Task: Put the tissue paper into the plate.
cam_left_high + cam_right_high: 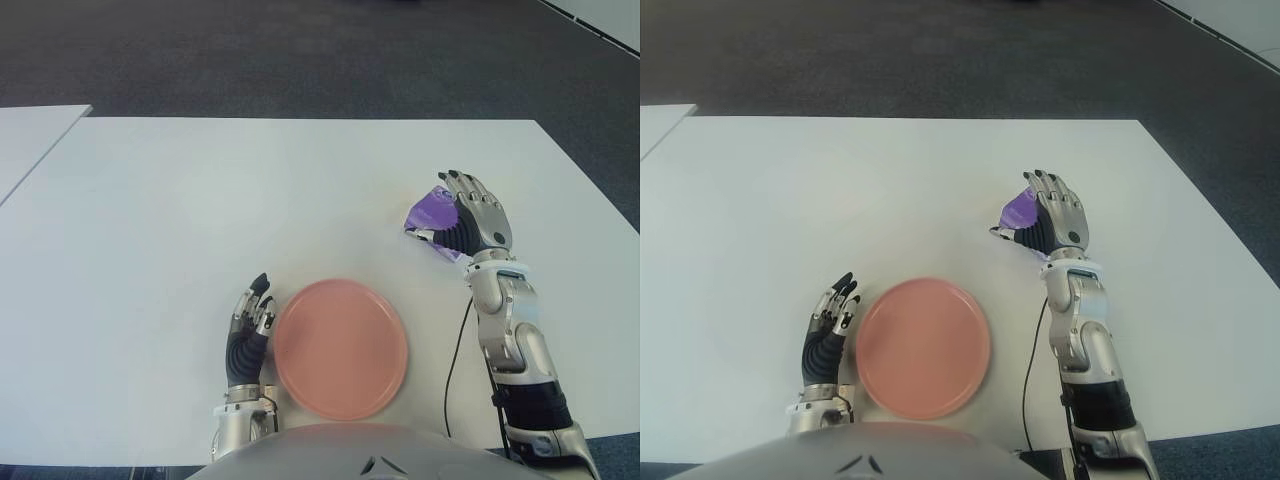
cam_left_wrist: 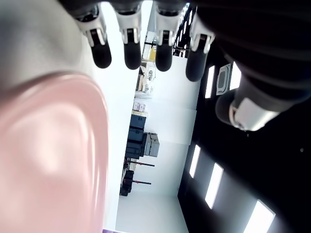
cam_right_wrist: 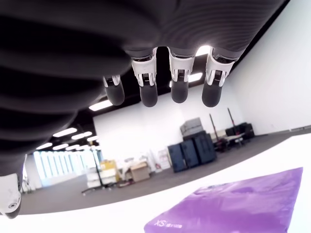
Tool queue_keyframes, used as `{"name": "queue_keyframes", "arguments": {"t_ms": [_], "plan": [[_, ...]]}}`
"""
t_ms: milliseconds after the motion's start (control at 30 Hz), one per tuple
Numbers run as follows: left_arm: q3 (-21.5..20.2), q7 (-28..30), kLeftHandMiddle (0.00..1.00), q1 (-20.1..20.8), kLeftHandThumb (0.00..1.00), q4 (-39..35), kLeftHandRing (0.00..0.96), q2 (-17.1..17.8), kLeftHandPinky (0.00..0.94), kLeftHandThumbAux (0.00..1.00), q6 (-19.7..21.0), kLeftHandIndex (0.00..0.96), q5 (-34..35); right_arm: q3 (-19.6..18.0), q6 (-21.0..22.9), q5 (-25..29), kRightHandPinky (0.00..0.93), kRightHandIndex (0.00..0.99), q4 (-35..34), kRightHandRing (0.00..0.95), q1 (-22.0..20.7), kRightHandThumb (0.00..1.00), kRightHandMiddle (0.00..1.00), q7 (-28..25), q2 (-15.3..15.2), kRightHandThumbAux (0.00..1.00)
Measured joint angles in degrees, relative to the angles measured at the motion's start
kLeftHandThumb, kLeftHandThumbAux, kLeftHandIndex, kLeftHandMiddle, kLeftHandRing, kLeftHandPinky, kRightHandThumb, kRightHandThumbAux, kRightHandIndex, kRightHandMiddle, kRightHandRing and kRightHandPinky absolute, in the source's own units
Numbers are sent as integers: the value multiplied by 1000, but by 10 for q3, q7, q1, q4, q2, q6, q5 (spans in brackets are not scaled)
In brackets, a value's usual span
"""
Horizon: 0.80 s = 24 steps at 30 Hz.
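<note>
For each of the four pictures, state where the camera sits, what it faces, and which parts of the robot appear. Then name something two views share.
Left eye view: on the head, looking down at the white table; shows both arms, the left hand beside the pink plate, the right hand over the purple tissue pack.
Right eye view: same scene from slightly aside.
Left wrist view: on the left wrist, along its open fingers, plate rim beside.
Right wrist view: on the right wrist, open fingers above the tissue pack.
Shared: the tissue pack shows in the eye views and right wrist view.
</note>
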<state>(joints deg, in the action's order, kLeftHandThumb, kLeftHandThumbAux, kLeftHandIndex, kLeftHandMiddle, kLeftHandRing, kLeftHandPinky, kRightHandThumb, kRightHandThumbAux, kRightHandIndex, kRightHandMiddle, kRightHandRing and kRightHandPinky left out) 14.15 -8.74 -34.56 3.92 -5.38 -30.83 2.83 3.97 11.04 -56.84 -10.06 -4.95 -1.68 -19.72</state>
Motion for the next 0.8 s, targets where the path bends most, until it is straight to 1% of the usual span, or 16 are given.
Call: {"name": "queue_keyframes", "arguments": {"t_ms": [233, 533, 800], "plan": [[-1, 0, 129, 2, 212, 2, 120, 0, 137, 545, 0, 205, 0, 16, 18, 0, 0, 11, 43, 0, -28, 209, 0, 31, 3, 510], [-2, 3, 137, 8, 218, 6, 134, 0, 161, 529, 0, 216, 1, 41, 37, 2, 0, 20, 84, 0, -46, 231, 0, 70, 19, 492], [-5, 3, 157, 14, 236, 9, 157, -1, 199, 531, 0, 247, 1, 51, 38, 11, 0, 23, 131, 0, -62, 237, 5, 95, 24, 489]]}}
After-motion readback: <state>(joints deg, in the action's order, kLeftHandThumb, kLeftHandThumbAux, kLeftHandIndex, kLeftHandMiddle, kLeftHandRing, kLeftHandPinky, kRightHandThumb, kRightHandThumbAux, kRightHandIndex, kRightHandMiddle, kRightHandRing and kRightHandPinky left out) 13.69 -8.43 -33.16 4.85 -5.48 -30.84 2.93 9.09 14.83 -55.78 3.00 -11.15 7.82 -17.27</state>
